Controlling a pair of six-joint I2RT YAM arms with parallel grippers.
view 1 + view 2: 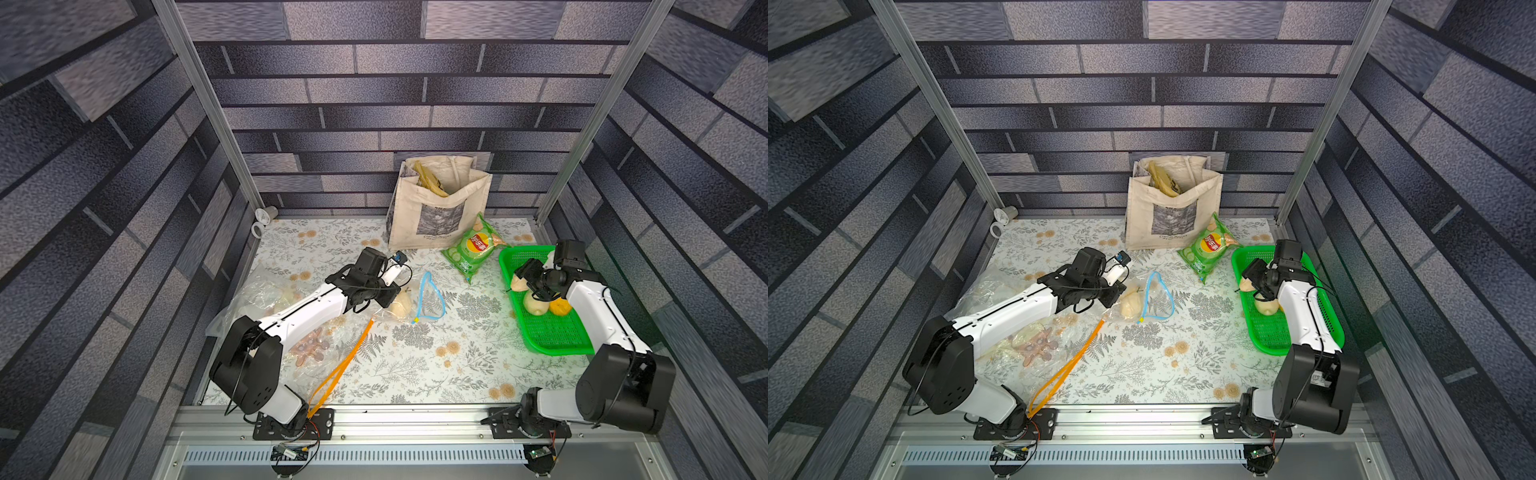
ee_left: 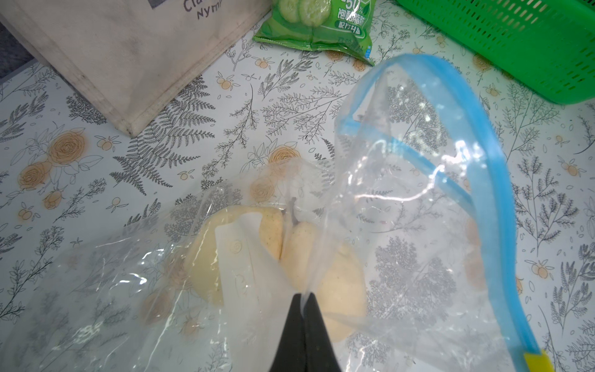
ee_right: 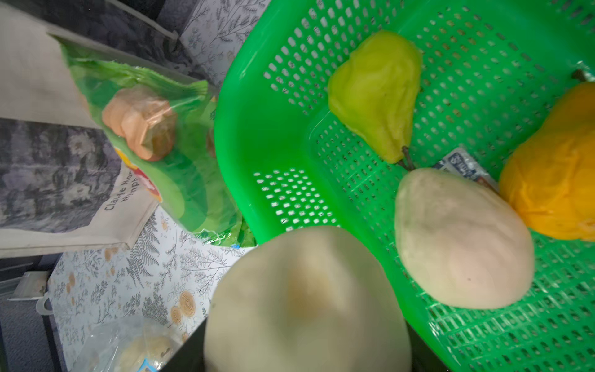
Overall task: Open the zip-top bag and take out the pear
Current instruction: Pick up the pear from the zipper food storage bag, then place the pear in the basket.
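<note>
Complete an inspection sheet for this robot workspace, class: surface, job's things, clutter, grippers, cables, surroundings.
Surface: floral-print tablecloth, flat.
Job's things: clear zip-top bag with blue seal, mouth open, pale pears inside.
Clutter: green plastic basket holding fruit; beige canvas tote; green crisp packet; clear bag with orange seal; white mug on its side.
Grippers: left gripper shut, pinching the zip-top bag's film; right gripper shut on a cream pear at the basket's edge.
Cables: black cable looped at the left wrist.
Surroundings: brick-patterned walls, aluminium posts.

Clear zip-top bag (image 2: pixel 418 199), blue zip (image 2: pixel 494 180) gaping, film held up by the left gripper; pale pear (image 2: pixel 341 280) inside, possibly two.
</note>
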